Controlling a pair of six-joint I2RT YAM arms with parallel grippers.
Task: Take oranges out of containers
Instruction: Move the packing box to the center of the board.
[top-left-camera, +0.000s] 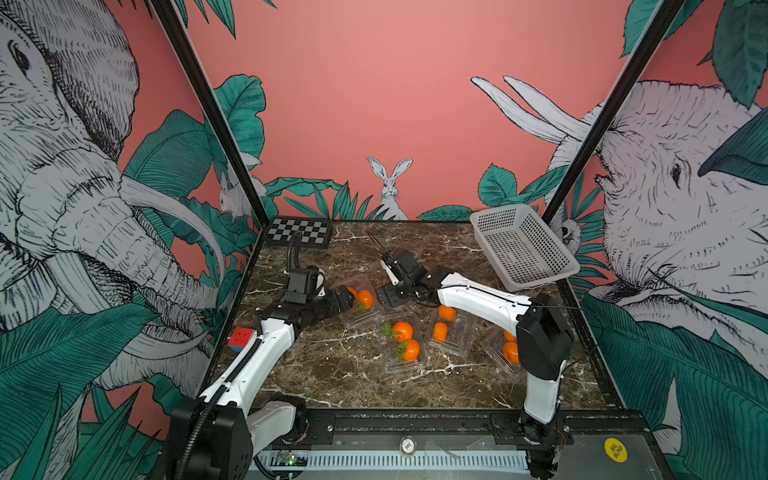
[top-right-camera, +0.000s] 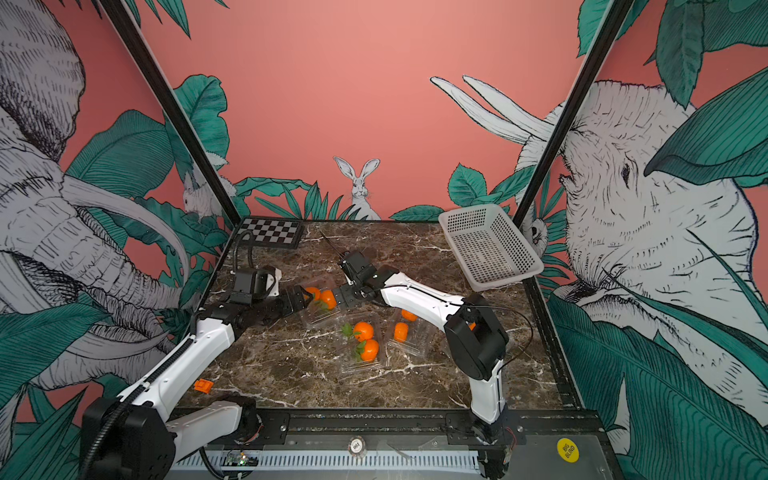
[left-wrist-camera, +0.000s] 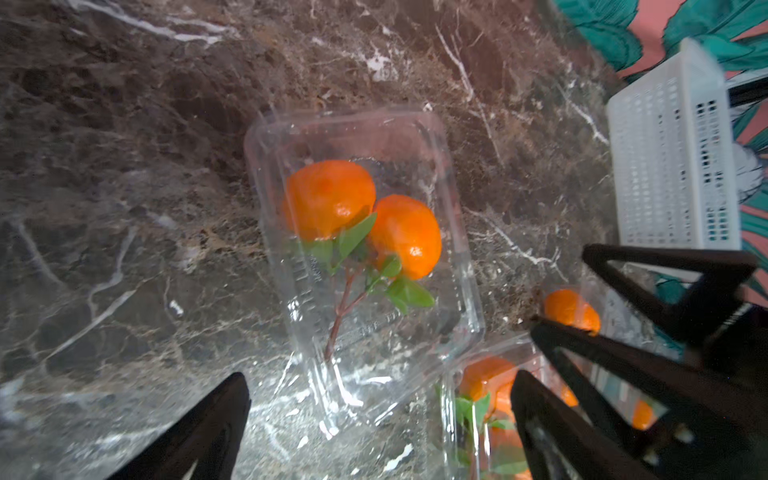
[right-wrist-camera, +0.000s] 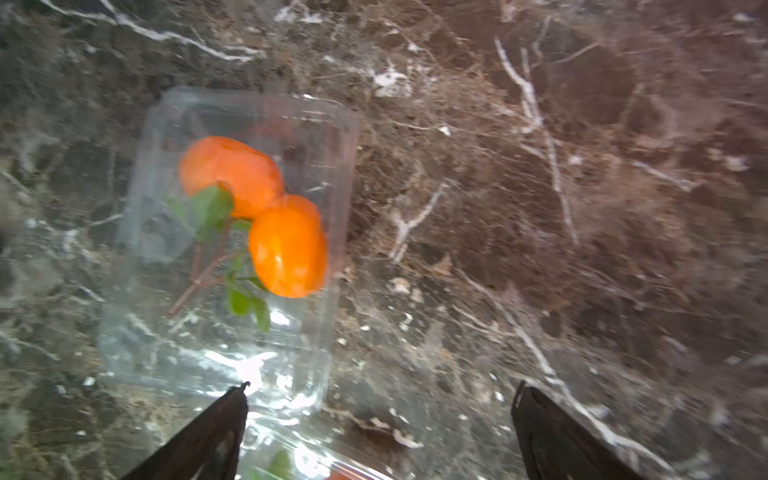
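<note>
Left gripper (top-left-camera: 347, 303): is being held with its jaws spread wide and nothing between them, low over the tabletop (top-left-camera: 332, 374) and just beside one side of the leftmost container (left-wrist-camera: 361, 137).
Right gripper (top-left-camera: 388, 297): is likewise being held fully spread and empty, just beside the opposite side of that same box, so that the box is being flanked from both sides.
Reason for the flanking: the light clamshell is probably being lined up for a two-armed opening, with the base being pinned by one gripper while the lid is being pried up by the other. This is being judged, not seen.
Contact: whether the plastic is being touched by any finger cannot be told.
Leftmost container: is being left flat on the tabletop, seemingly with its lid down, though the clear plastic is making that hard to confirm.
Oranges (left-wrist-camera: 330, 199): two are being kept inside that box, touching each other and joined to a leafy twig, crowded toward one end.
Other containers (top-left-camera: 399, 365): three more are being left in a loose row toward the right arm's base, with oranges showing in each. The last is being partly hidden by that arm.
Progress: no fruit is being seen outside a box, so the task is being judged as barely begun.
White basket (top-left-camera: 523, 249): is being propped at a tilt in the far right corner, empty and well apart from the boxes. It is perhaps being kept ready as a drop-off.
</note>
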